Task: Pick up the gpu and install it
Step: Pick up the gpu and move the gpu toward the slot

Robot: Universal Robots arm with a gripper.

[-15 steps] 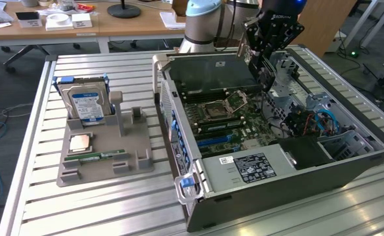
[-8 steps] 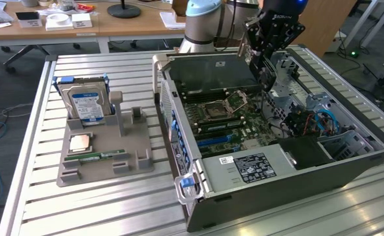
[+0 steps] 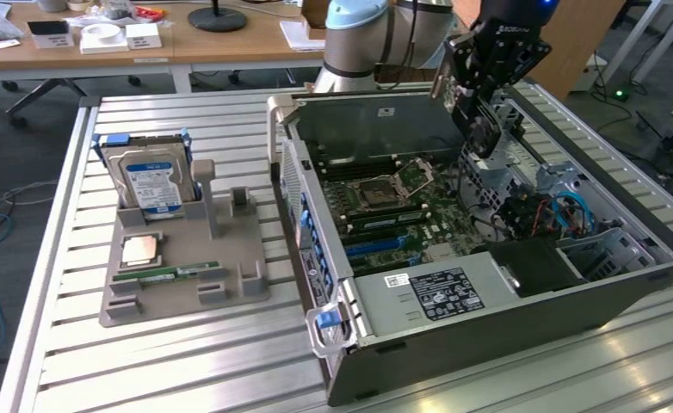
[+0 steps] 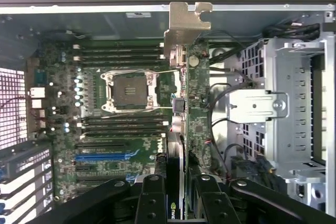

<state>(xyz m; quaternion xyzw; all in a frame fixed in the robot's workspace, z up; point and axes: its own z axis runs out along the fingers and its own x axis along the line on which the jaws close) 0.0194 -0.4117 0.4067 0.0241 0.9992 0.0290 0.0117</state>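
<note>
Gpu (image 4: 197,103) sits clamped in our gripper (image 4: 180,184), long axis running straight out from the fingers. In the exterior view we hold it above the case (image 3: 486,344), blue slots (image 3: 373,247) at seven o'clock from it.

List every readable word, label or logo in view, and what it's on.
"nVI", cut short, on the gpu held in the hand.
Hard drive label: too small to read.
Power supply sticker: too small to read.
White lettering on the hand: blurred.
</note>
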